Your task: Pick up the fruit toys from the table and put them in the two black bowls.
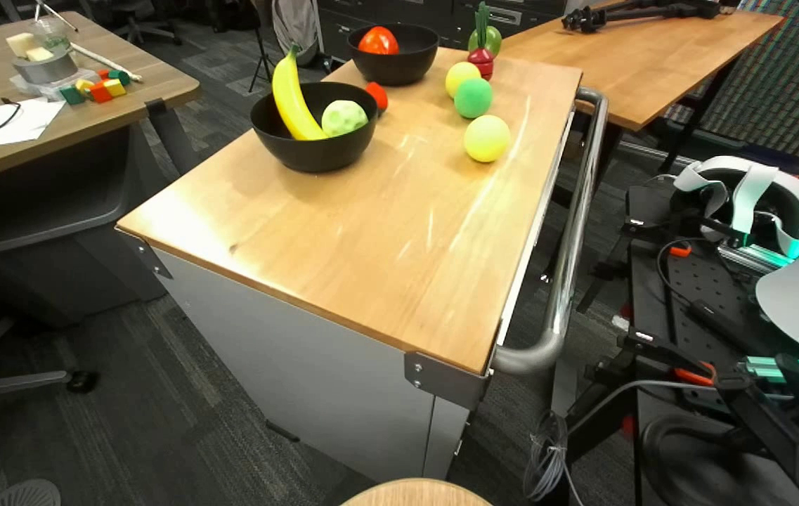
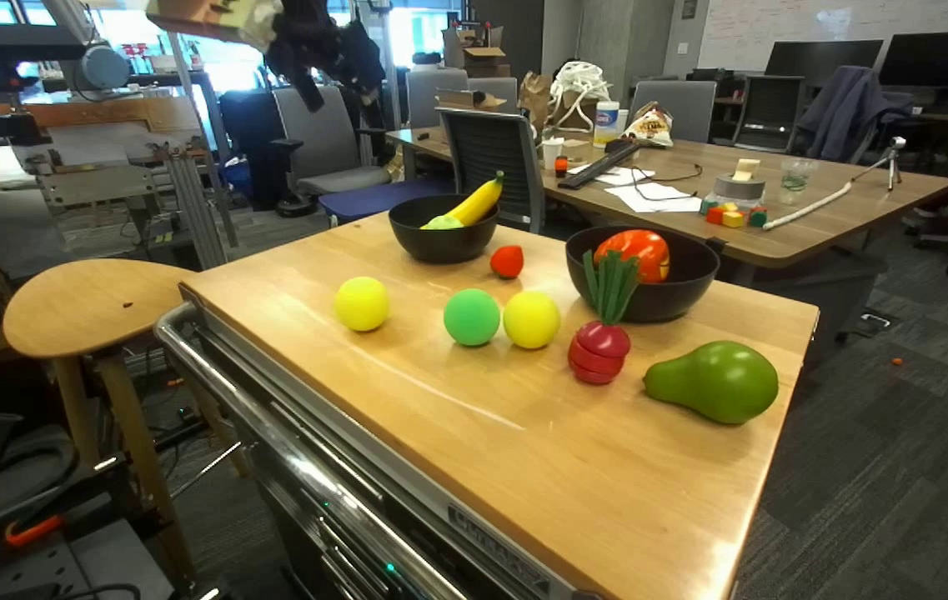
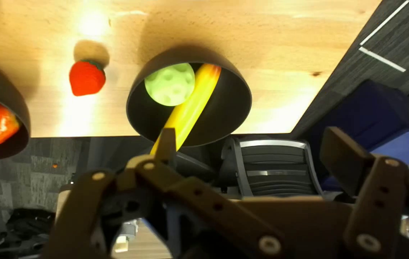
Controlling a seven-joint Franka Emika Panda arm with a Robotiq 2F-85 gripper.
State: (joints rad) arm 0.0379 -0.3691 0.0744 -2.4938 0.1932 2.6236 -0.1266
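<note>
A black bowl (image 1: pixel 315 156) holds a yellow banana (image 3: pixel 193 108) and a dimpled pale green ball (image 3: pixel 170 84). A second black bowl (image 2: pixel 665 304) holds a shiny red-orange fruit (image 2: pixel 644 250). A red strawberry (image 3: pixel 87 78) lies on the table between the bowls. A green pear (image 2: pixel 715 383) and a dark red radish with green leaves (image 2: pixel 599 354) stand on the table, with a green ball (image 2: pixel 472 317) and two yellow balls (image 2: pixel 362 304). My gripper (image 3: pixel 254 151) is open with nothing between its fingers. In an exterior view the gripper (image 2: pixel 338 87) hangs high, beyond the table.
The wooden table (image 1: pixel 343 246) has a metal rail (image 1: pixel 575 232) along one long side. A round stool (image 2: pixel 90 304) stands near its corner. A desk with small blocks (image 2: pixel 732 217) and a chair (image 3: pixel 272 162) stand beyond the table.
</note>
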